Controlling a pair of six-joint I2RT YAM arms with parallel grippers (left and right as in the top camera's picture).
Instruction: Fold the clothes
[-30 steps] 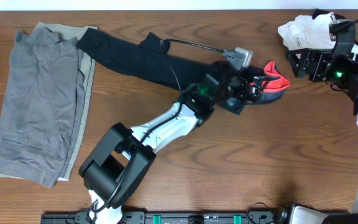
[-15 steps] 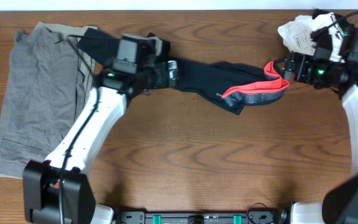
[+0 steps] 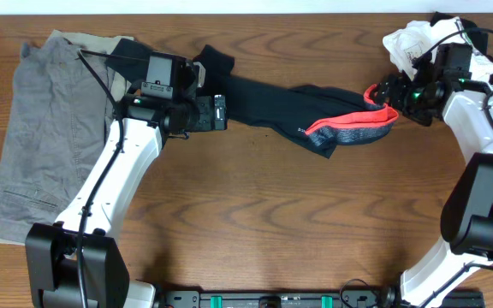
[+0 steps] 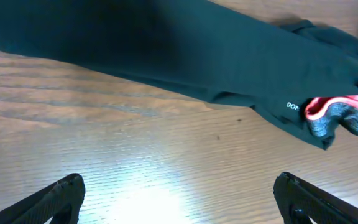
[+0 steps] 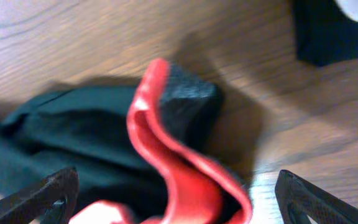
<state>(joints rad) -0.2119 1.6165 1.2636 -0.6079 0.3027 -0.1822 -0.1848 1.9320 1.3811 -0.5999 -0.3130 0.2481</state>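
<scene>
Clearly, the black leggings lay stretched across the tabletop, with the red and grey waistband bunched at their right end. The left fingers stood wide apart beside the leg part and held nothing. The right fingers were also wide apart, just over the waistband, gripping nothing. A grey garment lay at the far left.

Cannot read past three letters of the white logo on the leggings, hidden there behind the folded waistband
</scene>
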